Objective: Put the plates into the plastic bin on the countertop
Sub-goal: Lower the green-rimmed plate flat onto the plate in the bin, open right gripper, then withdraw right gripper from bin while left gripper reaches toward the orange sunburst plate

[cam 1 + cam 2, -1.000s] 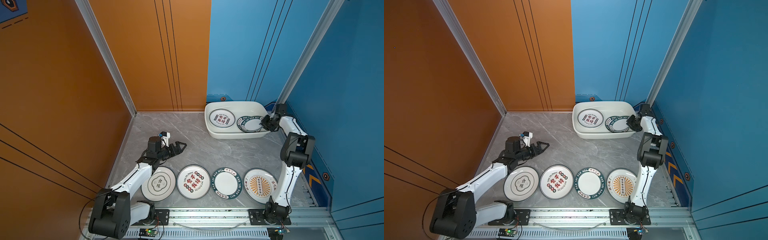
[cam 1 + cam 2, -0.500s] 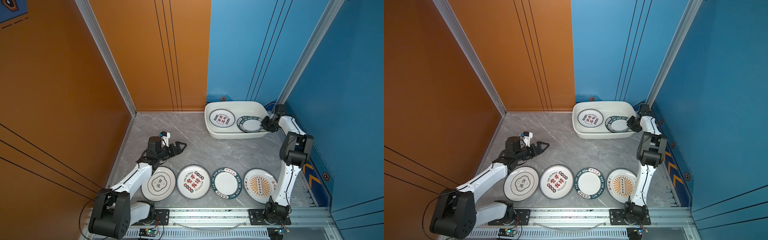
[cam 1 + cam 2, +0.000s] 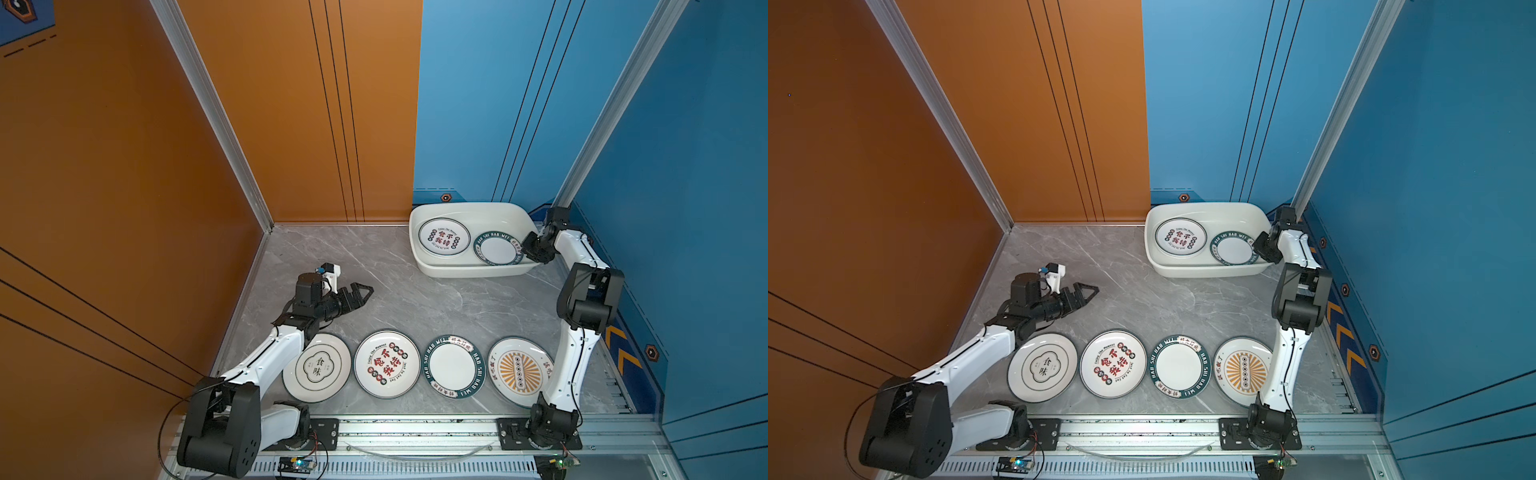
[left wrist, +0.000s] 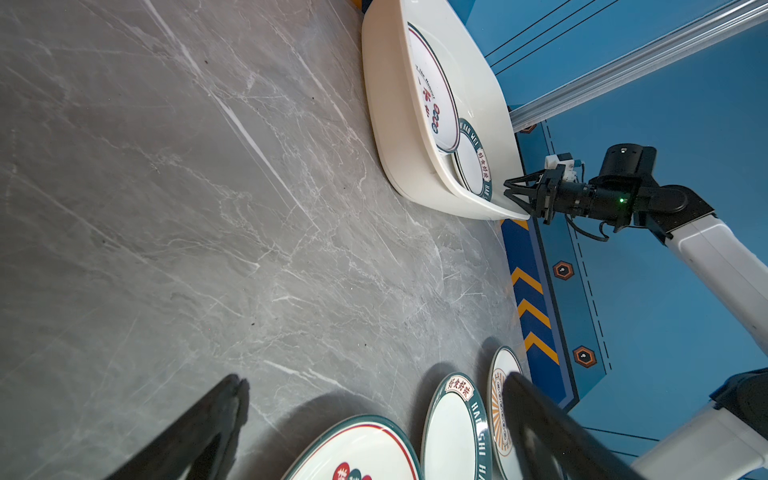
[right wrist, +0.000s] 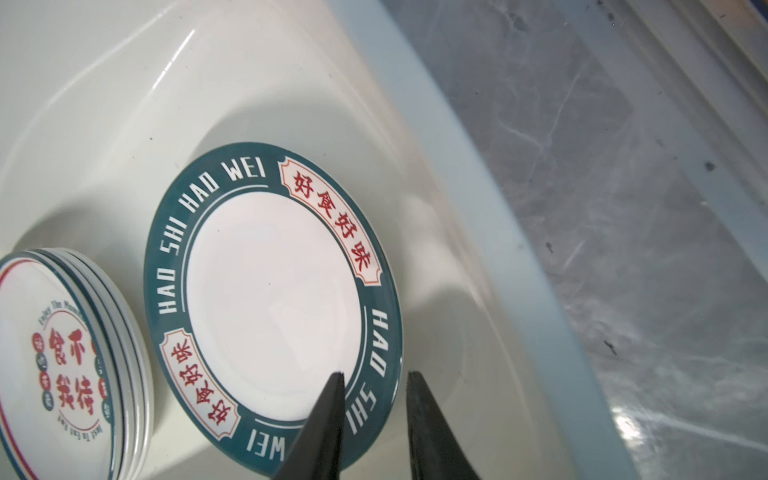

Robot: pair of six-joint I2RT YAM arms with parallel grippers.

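The white plastic bin (image 3: 469, 206) stands at the back right of the grey countertop (image 3: 415, 299). Inside it lie a stack of plates with red lettering (image 3: 443, 237) and a teal-rimmed plate (image 5: 270, 291), tilted near the bin's right wall. My right gripper (image 5: 374, 376) reaches over that wall, part open at the teal rim; it also shows in both top views (image 3: 527, 245) (image 3: 1258, 245). Several plates lie in a row along the front: a clover-mark plate (image 3: 317, 368), a red-lettered plate (image 3: 386, 363), a teal-rimmed plate (image 3: 453, 365) and a sunburst plate (image 3: 519, 372). My left gripper (image 3: 368, 293) hovers open behind the row, empty.
Orange walls close the left and back left, blue walls the back right and right. An aluminium rail (image 3: 415, 428) with both arm bases runs along the front edge. The right arm's white link (image 3: 573, 353) rises beside the sunburst plate.
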